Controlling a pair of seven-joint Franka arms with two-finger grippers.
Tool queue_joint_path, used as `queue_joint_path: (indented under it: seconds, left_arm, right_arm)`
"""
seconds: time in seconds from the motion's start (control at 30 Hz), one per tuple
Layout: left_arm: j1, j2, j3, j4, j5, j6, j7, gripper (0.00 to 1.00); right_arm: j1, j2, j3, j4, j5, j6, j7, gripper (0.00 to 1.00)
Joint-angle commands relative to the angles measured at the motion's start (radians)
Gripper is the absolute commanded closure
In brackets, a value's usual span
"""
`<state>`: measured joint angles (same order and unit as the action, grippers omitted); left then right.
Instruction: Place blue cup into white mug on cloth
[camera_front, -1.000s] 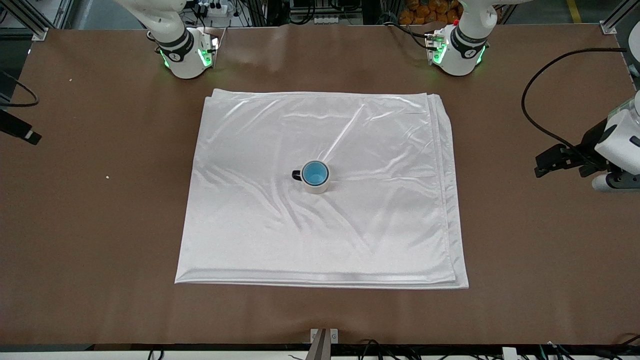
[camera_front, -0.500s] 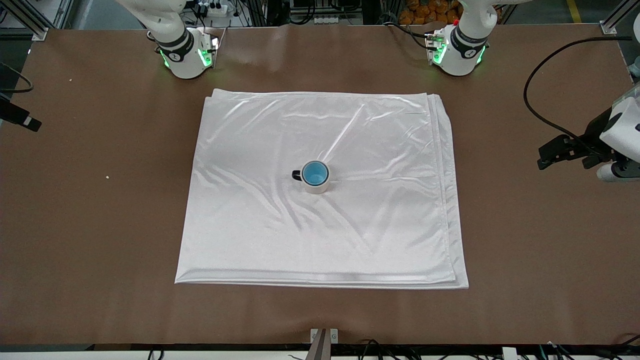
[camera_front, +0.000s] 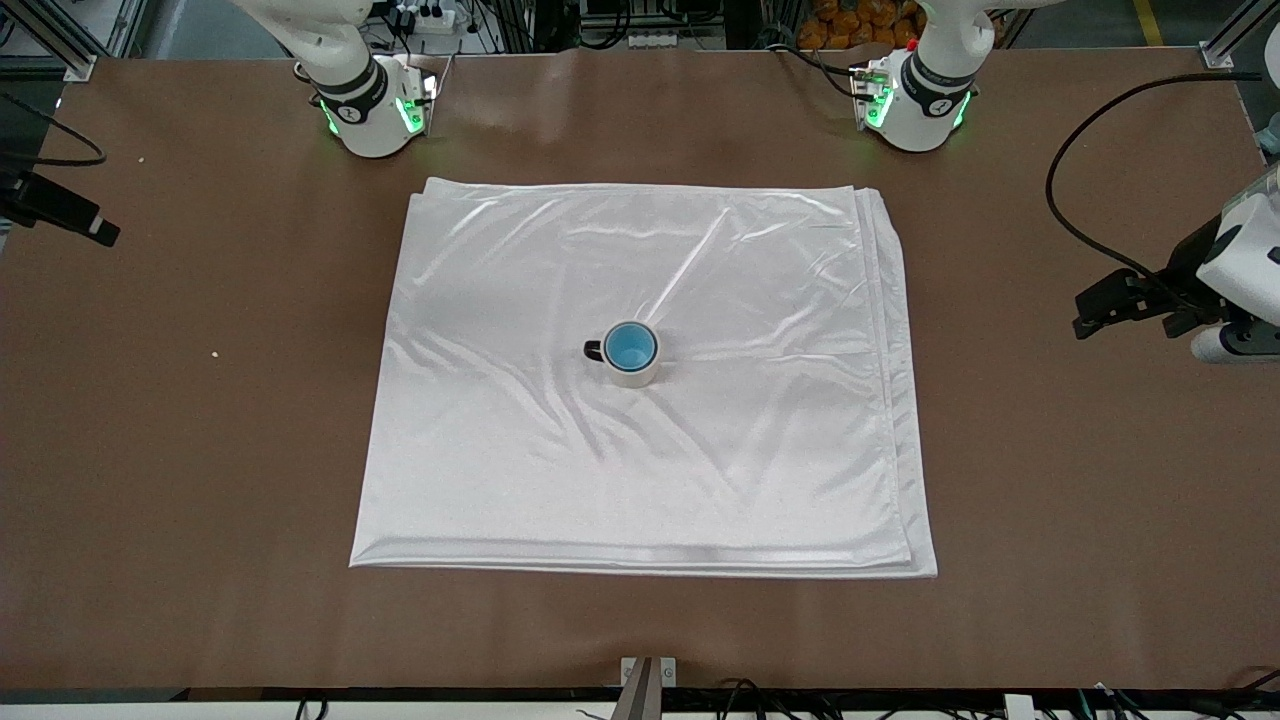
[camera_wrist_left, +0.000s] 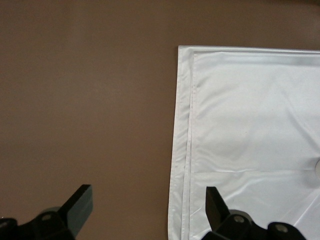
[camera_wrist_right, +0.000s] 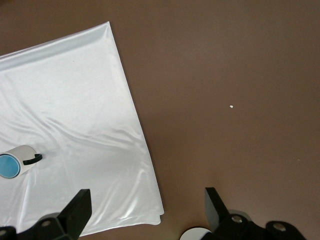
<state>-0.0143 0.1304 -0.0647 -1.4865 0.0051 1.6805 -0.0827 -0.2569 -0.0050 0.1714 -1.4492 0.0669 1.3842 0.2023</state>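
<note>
With the blue cup (camera_front: 630, 345) nested inside the white mug (camera_front: 633, 371) at the middle of the cloth (camera_front: 640, 450), you see both grippers off it, left gripper (camera_wrist_left: 145, 207) and right gripper (camera_wrist_right: 145, 207) over bare desk (camera_front: 200, 450), jaws wide, empty.

Left gripper (camera_wrist_left: 145, 207) hangs with fingers spread wide, empty; right gripper (camera_wrist_right: 147, 210) likewise gapes, holding nothing, both arms waiting

3 views: 1 high front, 2 wrist.
We see the front camera looking down over the whole table (camera_front: 180, 450); both wrist cameras look down from high up, sharing the cloth (camera_front: 640, 400) edges.
</note>
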Motion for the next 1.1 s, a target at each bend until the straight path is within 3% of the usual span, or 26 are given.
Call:
queue_joint_path:
  seconds: [0.0, 0.6, 1.07]
  left_arm:
    - [-0.006, -0.025, 0.006, -0.017, -0.001, -0.004, -0.008, 0.00]
    - [0.008, -0.022, 0.008, -0.005, 0.001, -0.008, -0.003, 0.00]
    - [0.008, -0.023, 0.009, -0.003, 0.004, -0.012, -0.006, 0.00]
  right_arm:
    - [-0.005, -0.085, -0.001, -0.082, 0.011, 0.038, -0.021, 0.00]
    - [-0.005, -0.089, -0.001, -0.096, -0.070, 0.095, -0.053, 0.00]
    - [-0.018, -0.081, -0.010, -0.083, -0.059, 0.104, -0.053, 0.00]
